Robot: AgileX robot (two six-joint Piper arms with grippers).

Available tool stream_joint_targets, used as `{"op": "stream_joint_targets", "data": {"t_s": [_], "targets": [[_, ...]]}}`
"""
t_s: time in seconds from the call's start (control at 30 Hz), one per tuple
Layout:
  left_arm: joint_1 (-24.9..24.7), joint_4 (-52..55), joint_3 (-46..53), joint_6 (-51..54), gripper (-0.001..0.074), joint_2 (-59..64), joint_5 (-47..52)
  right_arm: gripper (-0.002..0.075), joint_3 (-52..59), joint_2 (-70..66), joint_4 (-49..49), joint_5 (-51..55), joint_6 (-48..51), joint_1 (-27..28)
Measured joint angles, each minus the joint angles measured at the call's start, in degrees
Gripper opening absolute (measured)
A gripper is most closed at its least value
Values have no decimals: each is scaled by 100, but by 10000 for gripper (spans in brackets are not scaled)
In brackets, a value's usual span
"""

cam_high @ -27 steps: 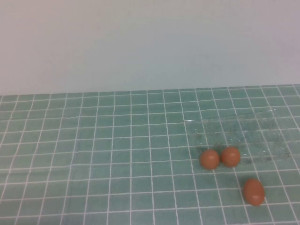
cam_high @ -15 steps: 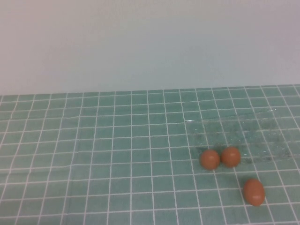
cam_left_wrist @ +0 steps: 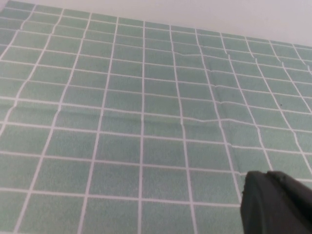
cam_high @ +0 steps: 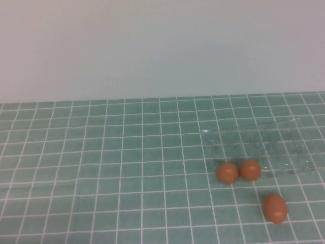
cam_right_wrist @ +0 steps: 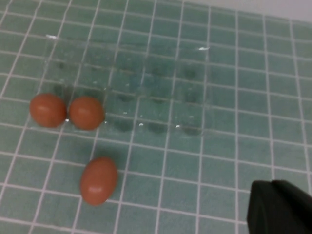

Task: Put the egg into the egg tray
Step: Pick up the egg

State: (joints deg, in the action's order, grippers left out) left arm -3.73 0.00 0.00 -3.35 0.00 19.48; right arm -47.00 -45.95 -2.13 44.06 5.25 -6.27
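A green tiled surface with white grid lines runs back to a plain pale wall. Toward the robot's right side lies the egg tray, clear plastic that shows only as faint glints and moulded cup outlines. Two orange-brown eggs sit side by side, touching, at the tray's near left corner: the left one and the right one; whether they rest in cups or just against the edge cannot be told. The egg lies alone on the bare surface, nearer the robot and a little to the right of the pair, clear of the tray. Its long axis runs roughly toward and away from the robot, leaning slightly, with no clear pointed end to make out. In the right wrist view, the same egg appears as an oval lying on its side, beside the tray. Only a dark corner of the right pincer shows there, and likewise of the left pincer over empty tiles; both are pressed together, with nothing between them.
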Motion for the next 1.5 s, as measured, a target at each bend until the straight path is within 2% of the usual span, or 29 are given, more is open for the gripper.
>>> {"op": "stream_joint_targets", "data": {"t_s": [0.17, 0.43, 0.53, 0.73, 0.83, 1.13, 1.27, 1.5], "targets": [[0, 0, 0, 0, -4, 0, 0, -2, -4, -721, 547, 9, 407, -29], [0, 0, 0, 0, -4, 0, 0, 21, -471, -1675, 1072, 468, 853, -474], [0, 0, 0, 0, -4, 0, 0, 109, -666, -2084, 1154, 626, 833, -689], [0, 0, 0, 0, -4, 0, 0, 412, -740, -2995, 1218, 663, 358, -873], [0, 0, 0, 0, -4, 0, 0, 494, -740, -3447, 1229, 651, 257, -873], [0, 0, 0, 0, -4, 0, 0, 523, -996, -4533, 1589, 310, 132, -945], [0, 0, 0, 0, -4, 0, 0, 523, -1247, -4882, 1637, 240, -6, -1178], [0, 0, 0, 0, -4, 0, 0, 523, -1623, -5381, 1108, 305, -1047, -1594]]}}
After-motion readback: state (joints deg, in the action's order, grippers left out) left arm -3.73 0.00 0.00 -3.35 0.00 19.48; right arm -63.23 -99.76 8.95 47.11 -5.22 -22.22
